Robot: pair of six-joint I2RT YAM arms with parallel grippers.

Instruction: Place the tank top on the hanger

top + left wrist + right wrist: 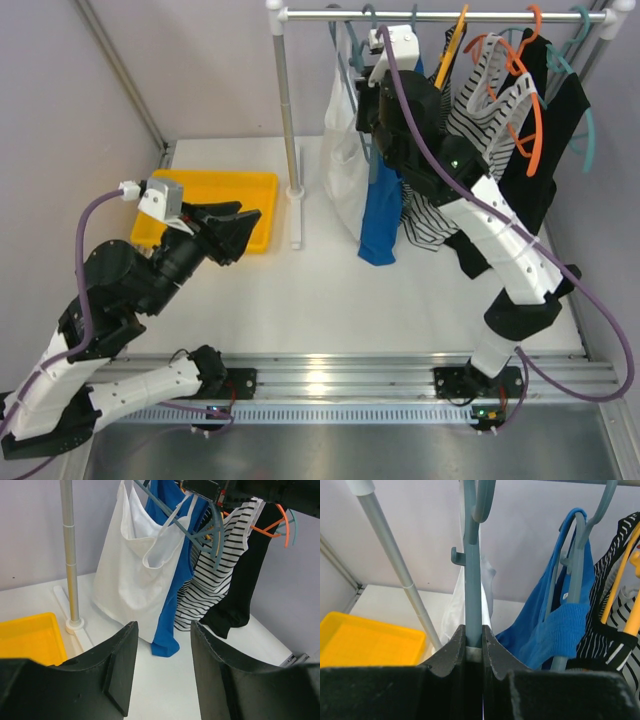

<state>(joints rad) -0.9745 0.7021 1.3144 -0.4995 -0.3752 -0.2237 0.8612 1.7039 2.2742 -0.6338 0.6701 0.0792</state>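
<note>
Left wrist view, bottom of frame: left gripper (pixel 163 630) hovers over the table (pixel 160 685), jaws about half open, nothing between them. Yellow tray (pixel 30 635) sits at lower left and the rack post (pixel 70 555) rises behind it, upper left.

Further back, centre frame, the tank top (pixel 130 580) hangs full length and just reaches the table. One strap lies across an arm of the hanger (pixel 472 575). The other strap runs out of the top of the frame, so I can't tell if it's seated. Blue top (pixel 170 605) hangs touching it on the right, and the striped top (pixel 215 590) is beyond that.

Right wrist view, centre: right gripper (pixel 473 632) is closed hard on one arm of the hanger, well below the hook. Can't tell whether the hook is over the rail (pixel 450 15).

Handling, my read:
- The fabric looks thin, limp and very light. It holds no shape, so it sags wherever it isn't supported.
- The hanger arms are slim, smooth plastic, so a strap will likely slide off if the hanger tilts. Keep it level.
- Take the top at a strap or shoulder seam with a small pinch. Grabbing the body only bunches the cloth and drags the seated strap off.
- The hanger is stiff enough to hold by one arm. Expect swing if the cloth is tugged sideways.
- The blue top is close, so there's a risk of pinching both layers.
</note>
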